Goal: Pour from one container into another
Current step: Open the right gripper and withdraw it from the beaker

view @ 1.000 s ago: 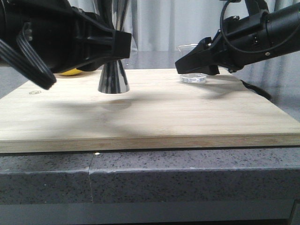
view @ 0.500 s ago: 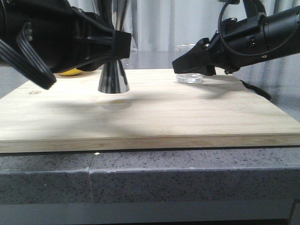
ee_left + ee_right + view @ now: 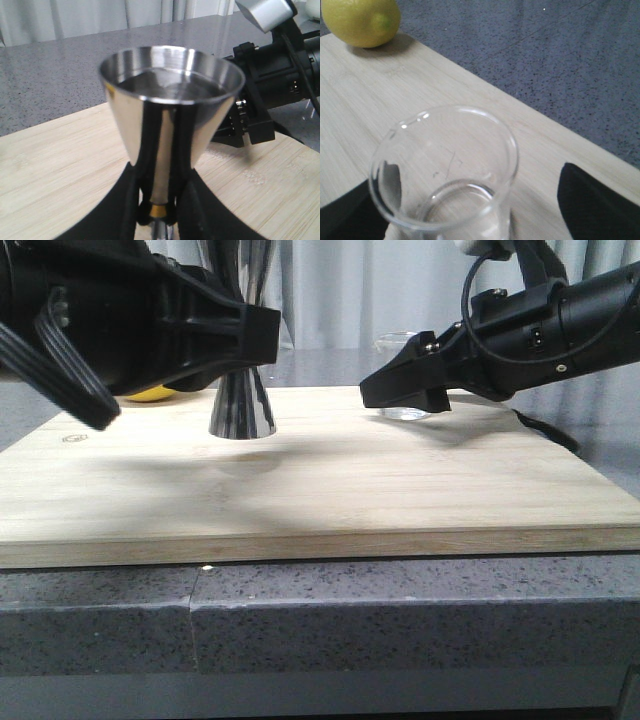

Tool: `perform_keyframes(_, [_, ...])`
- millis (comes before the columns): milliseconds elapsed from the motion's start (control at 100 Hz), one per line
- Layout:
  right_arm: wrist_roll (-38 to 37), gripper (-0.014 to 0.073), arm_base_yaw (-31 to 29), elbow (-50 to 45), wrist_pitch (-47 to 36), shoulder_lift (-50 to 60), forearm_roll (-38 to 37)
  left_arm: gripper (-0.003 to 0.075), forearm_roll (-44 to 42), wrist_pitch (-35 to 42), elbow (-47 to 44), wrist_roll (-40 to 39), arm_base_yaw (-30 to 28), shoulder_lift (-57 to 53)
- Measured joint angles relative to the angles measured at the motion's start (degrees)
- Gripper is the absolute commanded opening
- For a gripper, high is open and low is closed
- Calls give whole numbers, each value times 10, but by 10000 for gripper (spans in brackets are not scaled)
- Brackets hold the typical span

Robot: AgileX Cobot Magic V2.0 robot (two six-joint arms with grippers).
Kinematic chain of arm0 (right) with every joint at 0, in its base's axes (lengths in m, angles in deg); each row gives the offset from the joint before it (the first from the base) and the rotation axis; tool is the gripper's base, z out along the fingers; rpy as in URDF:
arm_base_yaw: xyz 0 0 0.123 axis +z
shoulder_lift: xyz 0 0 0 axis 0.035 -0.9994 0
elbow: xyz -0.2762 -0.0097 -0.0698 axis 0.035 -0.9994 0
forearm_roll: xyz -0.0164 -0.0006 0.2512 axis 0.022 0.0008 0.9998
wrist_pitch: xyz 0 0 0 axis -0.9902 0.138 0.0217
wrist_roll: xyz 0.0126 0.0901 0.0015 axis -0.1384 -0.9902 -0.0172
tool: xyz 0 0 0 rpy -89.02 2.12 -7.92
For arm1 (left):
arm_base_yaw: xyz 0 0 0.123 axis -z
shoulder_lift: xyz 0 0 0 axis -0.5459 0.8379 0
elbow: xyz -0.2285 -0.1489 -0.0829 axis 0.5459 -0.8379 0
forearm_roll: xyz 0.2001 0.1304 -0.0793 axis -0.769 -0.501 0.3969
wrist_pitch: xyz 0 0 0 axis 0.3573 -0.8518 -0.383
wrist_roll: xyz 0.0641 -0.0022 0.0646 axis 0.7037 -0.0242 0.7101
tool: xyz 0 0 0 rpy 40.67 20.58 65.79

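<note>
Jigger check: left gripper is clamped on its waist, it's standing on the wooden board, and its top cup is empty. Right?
Not quite. The left wrist view shows the jigger's top cup holding clear liquid, not empty. The left gripper is shut on its waist, but the front view shows its base held in the air above the wooden board.

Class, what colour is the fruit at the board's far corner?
Yellow; the lemon shows best in the right wrist view.
</note>
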Motion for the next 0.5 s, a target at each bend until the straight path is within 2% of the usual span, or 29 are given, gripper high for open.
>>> perform_keyframes(500, [0, 610, 0, 61, 11, 99, 6, -12, -1, 19, 0, 0, -16, 0])
